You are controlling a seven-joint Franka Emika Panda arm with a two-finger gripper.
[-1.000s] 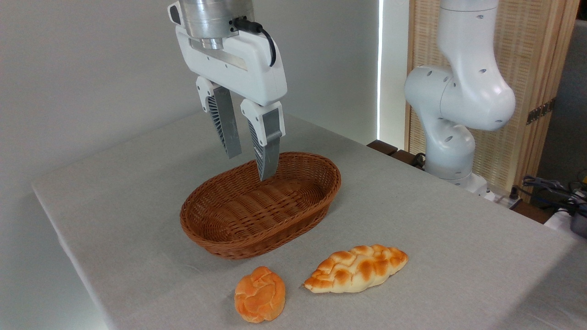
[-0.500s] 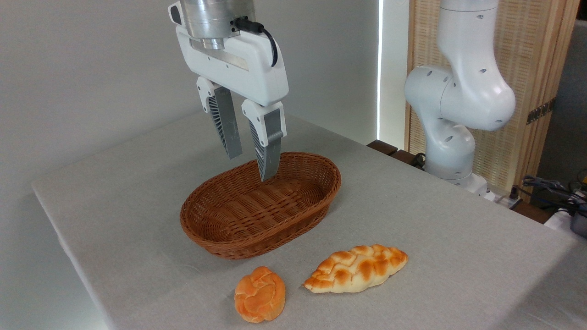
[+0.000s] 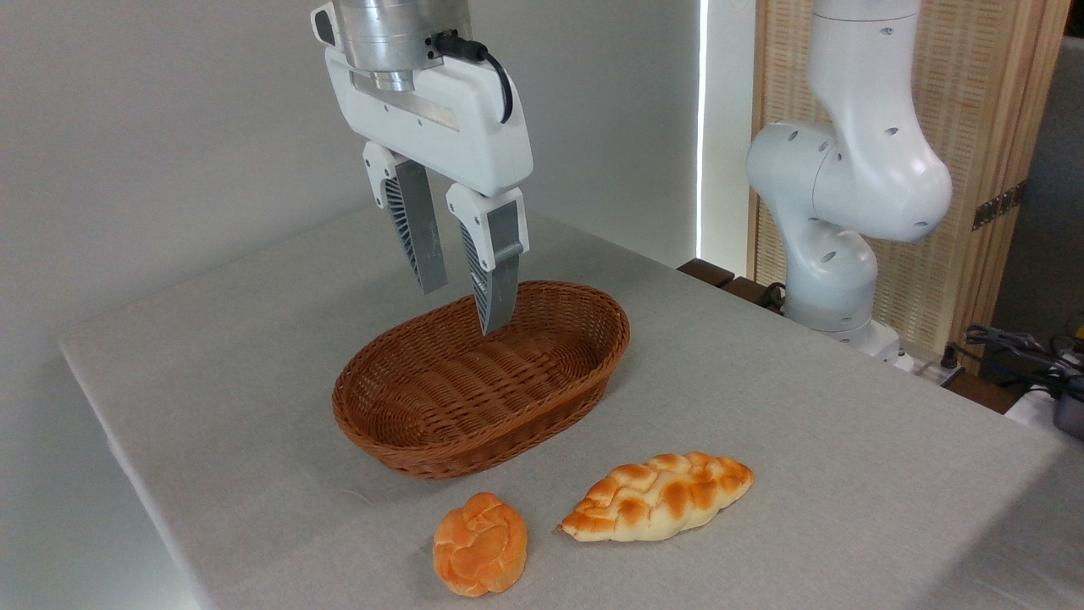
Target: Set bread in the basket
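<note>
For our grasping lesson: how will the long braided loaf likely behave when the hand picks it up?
The bread lies flat on the table, so it probably won't roll. Its bumpy braided crust should resist slipping. Pinched near a tapered end, it might tilt; its wider middle looks safer.

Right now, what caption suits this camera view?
Open pincer above empty basket; bread and bun lie on the table.

Arm reaching in from the right, gripper pointing down.
The gripper [image 3: 464, 309] hangs with its two grey fingers [image 3: 500, 280] apart and empty; the white arm [image 3: 847, 186] stands upright at the right.
</note>
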